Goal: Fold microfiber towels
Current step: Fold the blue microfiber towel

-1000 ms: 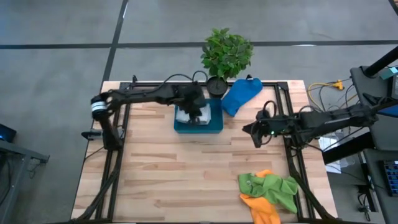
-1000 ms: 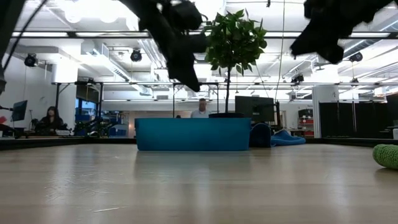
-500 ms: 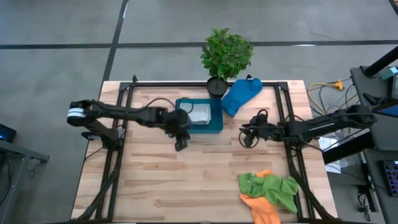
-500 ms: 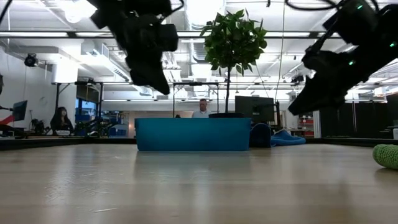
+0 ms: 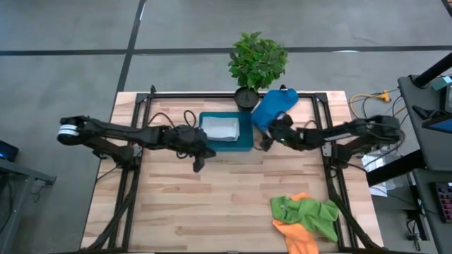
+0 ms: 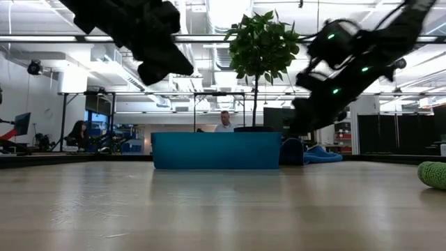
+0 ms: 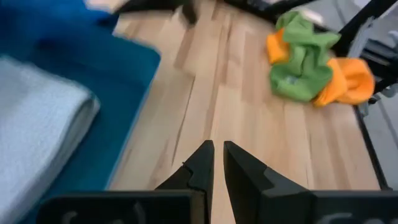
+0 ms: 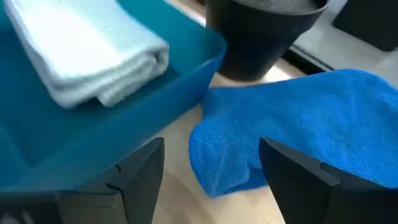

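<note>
A bright blue towel [image 5: 274, 107] lies crumpled at the far right, beside the plant pot. My right gripper [image 8: 211, 180] hangs open just over the towel's near end [image 8: 230, 162], one finger on either side and apart from it. A grey-white towel [image 5: 220, 128] lies folded in the blue tray [image 5: 244, 143]. My left gripper [image 5: 198, 164] is shut with nothing in it, over bare wood just near and left of the tray. The lime green towel [image 5: 311, 212] lies bunched on the orange one [image 5: 295, 237] at the near right.
A potted plant [image 5: 257, 60] stands at the far edge between tray and blue towel, its black pot [image 8: 261, 37] close behind my right gripper. Black rails [image 5: 321, 116] frame the table. Bare wood [image 5: 205, 204] fills the near middle and left.
My left gripper has drawn back from above the tray toward the table's near left, and the folded grey-white towel stays in the tray. My right gripper has sunk and gone toward the far left, to the blue towel's near end.
</note>
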{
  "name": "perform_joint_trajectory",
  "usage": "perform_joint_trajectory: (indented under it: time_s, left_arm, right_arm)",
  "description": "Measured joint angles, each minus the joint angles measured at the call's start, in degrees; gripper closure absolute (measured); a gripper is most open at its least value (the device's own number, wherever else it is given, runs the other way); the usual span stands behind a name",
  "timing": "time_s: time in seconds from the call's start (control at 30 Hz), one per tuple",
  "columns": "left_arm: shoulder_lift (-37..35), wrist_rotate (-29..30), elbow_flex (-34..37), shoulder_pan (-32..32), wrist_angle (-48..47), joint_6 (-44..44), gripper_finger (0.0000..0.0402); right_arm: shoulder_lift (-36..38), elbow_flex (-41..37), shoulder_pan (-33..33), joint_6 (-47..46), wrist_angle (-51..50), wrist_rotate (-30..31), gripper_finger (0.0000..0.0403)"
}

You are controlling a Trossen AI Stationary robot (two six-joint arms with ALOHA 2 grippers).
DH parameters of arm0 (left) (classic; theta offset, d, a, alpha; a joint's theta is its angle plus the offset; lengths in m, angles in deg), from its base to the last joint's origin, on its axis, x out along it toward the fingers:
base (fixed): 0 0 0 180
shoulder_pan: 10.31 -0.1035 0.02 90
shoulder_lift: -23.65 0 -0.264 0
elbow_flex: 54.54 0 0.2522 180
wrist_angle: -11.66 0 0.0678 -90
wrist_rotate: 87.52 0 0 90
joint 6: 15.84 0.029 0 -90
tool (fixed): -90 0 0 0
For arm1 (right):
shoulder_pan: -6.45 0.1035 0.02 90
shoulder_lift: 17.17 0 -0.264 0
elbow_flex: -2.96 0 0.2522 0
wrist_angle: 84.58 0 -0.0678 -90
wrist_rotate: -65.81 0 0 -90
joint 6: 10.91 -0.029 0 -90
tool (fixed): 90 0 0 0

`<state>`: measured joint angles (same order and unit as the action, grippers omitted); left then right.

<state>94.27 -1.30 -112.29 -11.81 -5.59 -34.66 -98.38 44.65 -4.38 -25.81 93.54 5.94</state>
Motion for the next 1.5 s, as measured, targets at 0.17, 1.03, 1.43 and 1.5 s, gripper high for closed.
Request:
perform_joint_trajectory:
  time_s: [0.17,1.03,1.43,1.5]
  left_arm:
    - [-4.02,-0.04,3.06,-0.81,-0.52,2.68,0.0380]
    - [-13.89,37.89,13.47,-3.31,-12.38,-0.31,0.0397]
    - [1.21,29.94,15.85,-4.75,-6.90,-0.33,0.0401]
    - [3.11,27.54,15.74,-4.17,-4.56,-0.41,0.0401]
  right_arm:
    - [-11.53,9.64,-2.39,-1.30,-7.04,-0.42,0.0182]
    - [15.84,29.11,9.43,-22.07,-55.06,2.54,0.0394]
    - [28.18,33.50,17.96,-24.57,-55.21,6.00,0.0394]
    - [28.37,35.32,18.81,-24.16,-55.86,6.01,0.0394]
